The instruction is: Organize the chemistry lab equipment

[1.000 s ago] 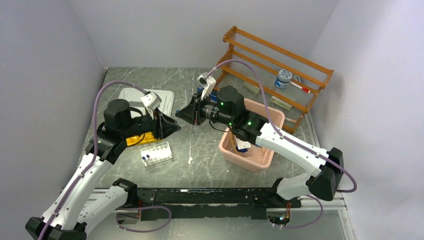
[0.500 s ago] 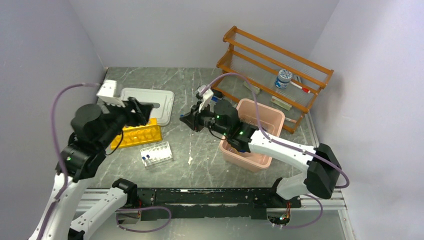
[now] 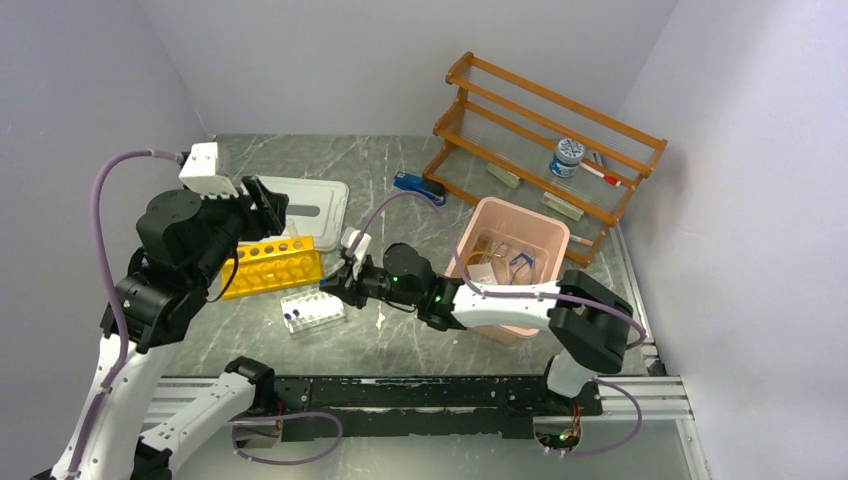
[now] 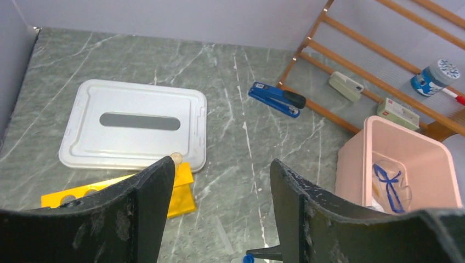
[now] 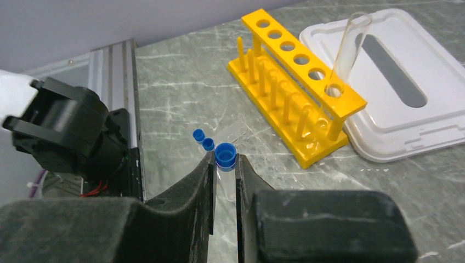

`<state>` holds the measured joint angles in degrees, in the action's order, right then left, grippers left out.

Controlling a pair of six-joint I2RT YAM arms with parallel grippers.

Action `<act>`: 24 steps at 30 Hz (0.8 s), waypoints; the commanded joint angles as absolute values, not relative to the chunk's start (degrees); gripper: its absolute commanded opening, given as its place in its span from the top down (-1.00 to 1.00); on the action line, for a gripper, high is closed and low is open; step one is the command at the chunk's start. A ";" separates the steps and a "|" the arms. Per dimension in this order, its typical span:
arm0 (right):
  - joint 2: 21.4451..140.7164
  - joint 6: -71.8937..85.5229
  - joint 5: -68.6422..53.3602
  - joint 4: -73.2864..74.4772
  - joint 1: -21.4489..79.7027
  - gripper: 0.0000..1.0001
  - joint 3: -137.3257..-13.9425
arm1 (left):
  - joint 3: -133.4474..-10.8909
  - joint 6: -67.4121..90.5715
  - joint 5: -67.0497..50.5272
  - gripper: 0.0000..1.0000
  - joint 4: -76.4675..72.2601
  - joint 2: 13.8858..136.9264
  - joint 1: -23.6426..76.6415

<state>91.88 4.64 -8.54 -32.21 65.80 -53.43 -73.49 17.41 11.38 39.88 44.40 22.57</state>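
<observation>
My right gripper (image 3: 330,288) is low over the clear tube rack (image 3: 312,308) and is shut on a small clear blue-capped tube (image 5: 225,155), held upright between the fingers (image 5: 204,181). Two more blue-capped tubes (image 5: 203,139) stand in that rack just beyond it. My left gripper (image 3: 266,205) is open and empty, raised above the yellow rack (image 3: 275,265); its jaws stand wide apart in the left wrist view (image 4: 222,167). Blue-framed goggles (image 4: 389,181) and tan tubing (image 3: 490,248) lie in the pink bin (image 3: 552,238).
A white lid (image 3: 310,200) lies behind the yellow rack, which holds one tall clear tube (image 5: 348,52). A blue stapler (image 3: 418,186) lies mid-table. A wooden shelf (image 3: 600,125) at the back right holds a blue-capped bottle (image 3: 568,155).
My right arm swung from beside the pink bin down and left to the clear tube rack. My left arm lifted up and back from the yellow rack.
</observation>
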 commanded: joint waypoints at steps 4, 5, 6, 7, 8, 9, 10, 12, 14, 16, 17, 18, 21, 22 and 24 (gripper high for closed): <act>96.48 -0.29 -10.53 -37.07 67.56 0.75 -55.77 | -71.90 17.67 16.93 -0.35 42.44 42.53 22.76; 96.78 -1.37 -9.97 -36.74 67.88 0.75 -56.37 | -71.19 17.81 17.83 -0.35 42.37 42.32 22.76; 97.14 -1.28 -10.02 -37.56 68.20 0.75 -56.39 | -70.39 18.04 18.67 -0.35 42.18 41.94 22.76; 97.72 -0.92 -10.32 -38.61 68.47 0.75 -56.01 | -69.65 18.20 18.99 -0.35 41.92 41.59 22.76; 98.52 -0.48 -10.56 -39.38 68.83 0.75 -55.72 | -68.87 18.40 19.17 -0.35 41.74 41.30 22.76; 99.87 -0.29 -10.48 -39.67 69.27 0.75 -55.76 | -68.30 18.47 19.14 -0.35 41.48 41.03 22.74; 100.69 -0.29 -10.05 -39.95 69.90 0.75 -55.95 | -67.73 18.55 19.19 -0.35 41.30 40.94 22.76; 102.13 -0.54 -9.68 -40.95 70.98 0.75 -56.26 | -66.97 18.58 19.25 -0.35 41.02 40.94 22.76; 103.42 -0.93 -9.25 -41.40 71.88 0.75 -56.99 | -66.63 18.49 19.38 -0.35 40.87 41.13 22.76; 104.51 -1.30 -8.92 -41.78 72.05 0.75 -57.53 | -66.70 18.37 19.68 -0.35 40.95 41.22 22.74; 104.96 -1.37 -8.81 -42.32 72.05 0.76 -57.56 | -66.64 18.29 19.80 -0.35 40.96 41.17 22.76; 105.35 -1.35 -8.65 -43.01 72.02 0.76 -57.42 | -66.70 18.17 19.90 -0.35 40.96 41.20 22.75; 106.42 -1.12 -7.61 -44.92 72.01 0.76 -57.18 | -66.57 18.17 19.91 -0.35 41.04 41.22 22.76; 106.70 -0.95 -7.23 -45.76 72.01 0.76 -56.95 | -66.49 18.16 19.75 -0.35 41.01 41.30 22.76; 107.30 -0.57 -6.23 -47.16 72.07 0.76 -56.59 | -66.53 18.16 19.77 -0.35 41.11 41.39 22.74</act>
